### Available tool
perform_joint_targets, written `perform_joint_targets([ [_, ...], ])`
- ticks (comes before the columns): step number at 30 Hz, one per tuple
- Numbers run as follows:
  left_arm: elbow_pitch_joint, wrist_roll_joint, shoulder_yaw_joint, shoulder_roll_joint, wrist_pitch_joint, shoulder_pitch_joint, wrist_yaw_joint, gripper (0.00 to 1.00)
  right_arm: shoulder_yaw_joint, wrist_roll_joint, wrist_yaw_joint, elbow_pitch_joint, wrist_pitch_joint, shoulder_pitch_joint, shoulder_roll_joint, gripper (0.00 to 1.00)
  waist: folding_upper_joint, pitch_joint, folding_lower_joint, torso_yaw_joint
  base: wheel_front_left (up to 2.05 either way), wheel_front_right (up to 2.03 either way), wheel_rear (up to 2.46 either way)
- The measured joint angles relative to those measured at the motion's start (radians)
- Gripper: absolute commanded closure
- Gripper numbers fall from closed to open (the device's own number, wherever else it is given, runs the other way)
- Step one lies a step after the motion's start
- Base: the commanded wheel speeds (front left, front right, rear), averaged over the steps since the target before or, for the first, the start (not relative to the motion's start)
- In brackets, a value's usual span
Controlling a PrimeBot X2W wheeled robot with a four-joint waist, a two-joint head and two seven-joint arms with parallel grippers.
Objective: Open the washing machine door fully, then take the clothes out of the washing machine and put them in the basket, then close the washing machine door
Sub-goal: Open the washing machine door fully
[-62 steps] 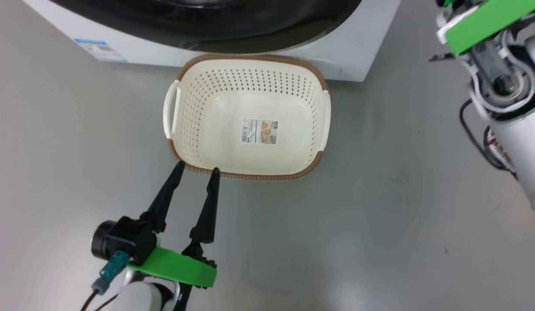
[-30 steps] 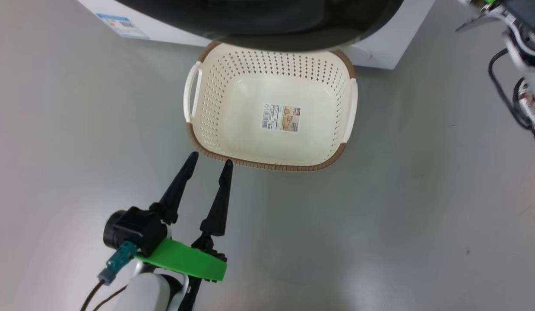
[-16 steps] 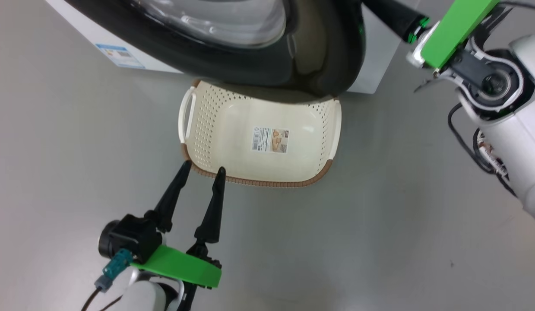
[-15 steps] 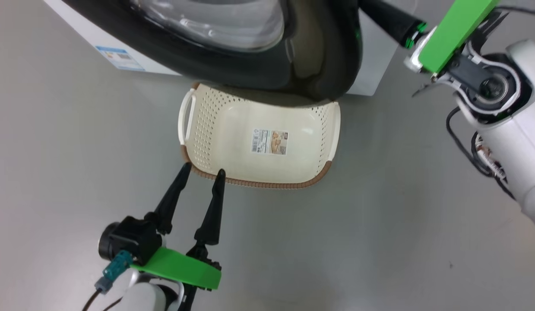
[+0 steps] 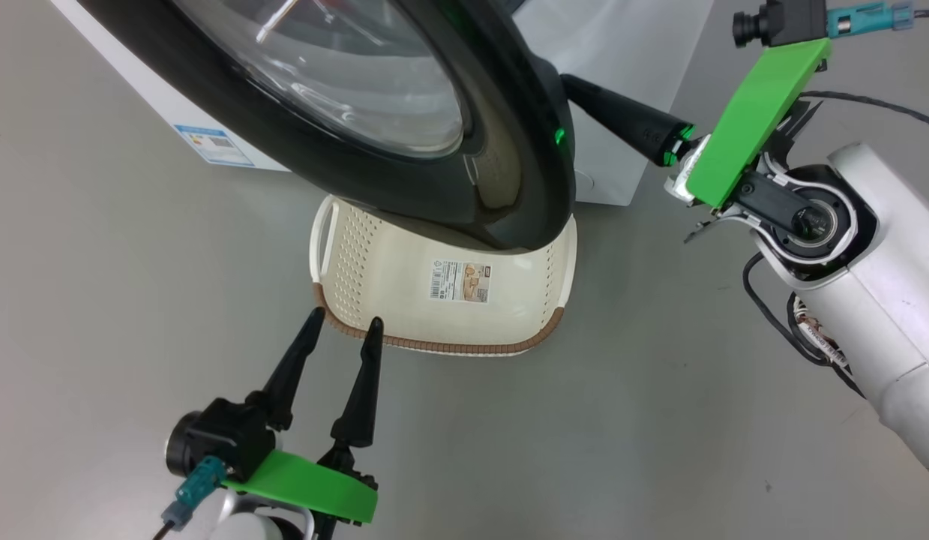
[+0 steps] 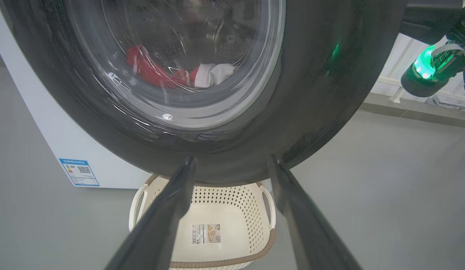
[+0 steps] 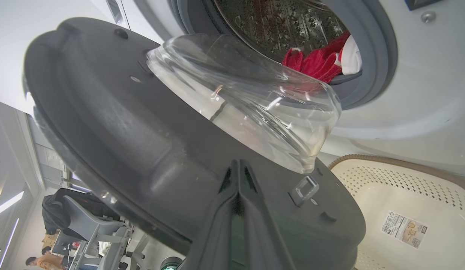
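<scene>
**A:** Why are the right jaws clenched with nothing between them?

**B:** They serve as a hook, I think. Their two fingers (image 5: 621, 112), pressed flat together, reach behind the free edge of the washing machine door (image 5: 344, 97). In the right wrist view the tips seem to lie against its dull inner face, near the latch (image 7: 303, 189). A closed pair is stiff enough to lever the door outward.

**A:** So the door isn't fully open?

**B:** No. It stands at a slant, its glossy black rim overhanging the far half of the basket (image 5: 434, 343). The opening step looks about midway.

**A:** And the clothes?

**B:** In the drum of the washing machine (image 5: 621, 52). The red garment (image 7: 315, 62) and the white piece (image 7: 352, 52) lie at the lip of the opening.

**A:** Why is the basket so close?

**B:** It sits on the floor (image 5: 97, 300) just in front of the machine, below the opening, so the carry is short. The cost is that the door hangs over it.

**A:** The left jaws?

**B:** Released, spread wide, holding nothing. Their fingertips (image 5: 307, 334) hover just beside the basket's near brown rim, at its left corner. My guess is that they wait low, out of the door's arc, ready for the laundry.

**A:** Any risk?

**B:** The door's lower edge is near the basket's rim. Whether it clears, I cannot tell.
</scene>
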Motion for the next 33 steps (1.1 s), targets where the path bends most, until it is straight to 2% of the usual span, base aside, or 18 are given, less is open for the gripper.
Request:
perform_joint_targets([
  [19, -0.004, 0.015, 0.011, 0.001, 0.0, 0.0, 0.0, 0.0, -0.029, -0.048, 0.0, 0.011, -0.1, 0.041, -0.007, 1.0, 0.0, -0.022, 0.0, 0.002, 0.0, 0.0, 0.0],
  [20, -0.004, 0.019, 0.014, 0.001, 0.0, 0.001, 0.0, 0.0, -0.029, -0.049, 0.0, 0.013, -0.107, 0.053, -0.008, 0.96, -0.0001, -0.024, 0.0, 0.0, 0.0, 0.0, 0.0],
  [21, -0.004, 0.021, 0.017, 0.001, 0.0, 0.002, 0.0, 0.0, -0.029, -0.048, 0.0, 0.013, -0.115, 0.066, -0.009, 0.8, 0.0, -0.027, 0.0, -0.002, 0.0, 0.0, 0.0],
  [24, -0.004, 0.025, 0.027, 0.001, 0.0, 0.005, 0.0, 0.0, -0.032, -0.048, 0.0, 0.012, -0.142, 0.107, -0.016, 0.63, 0.0, -0.033, 0.0, -0.011, 0.0, 0.0, 0.0],
  [26, -0.004, 0.025, 0.036, 0.001, 0.0, 0.015, 0.0, 0.0, -0.04, -0.048, 0.0, 0.01, -0.163, 0.133, -0.022, 0.47, 0.0, -0.037, 0.0, -0.019, 0.0, 0.0, 0.0],
  [29, -0.002, 0.026, 0.056, 0.001, 0.0, 0.025, 0.0, 0.0, -0.047, -0.048, 0.0, 0.003, -0.188, 0.177, -0.04, 0.06, 0.0, -0.043, 0.0, -0.034, 0.0, 0.0, 0.0],
  [30, -0.002, 0.026, 0.062, 0.001, 0.0, 0.027, 0.0, 0.0, -0.047, -0.049, 0.0, 0.001, -0.196, 0.194, -0.047, 0.0, -0.0001, -0.045, 0.0, -0.039, 0.0, 0.0, 0.0],
  [33, 0.0, 0.029, 0.073, 0.001, 0.0, 0.041, 0.0, 0.0, -0.046, -0.049, 0.0, -0.005, -0.22, 0.252, -0.059, 0.0, 0.0, -0.055, 0.0, -0.053, 0.0, 0.0, 0.0],
])
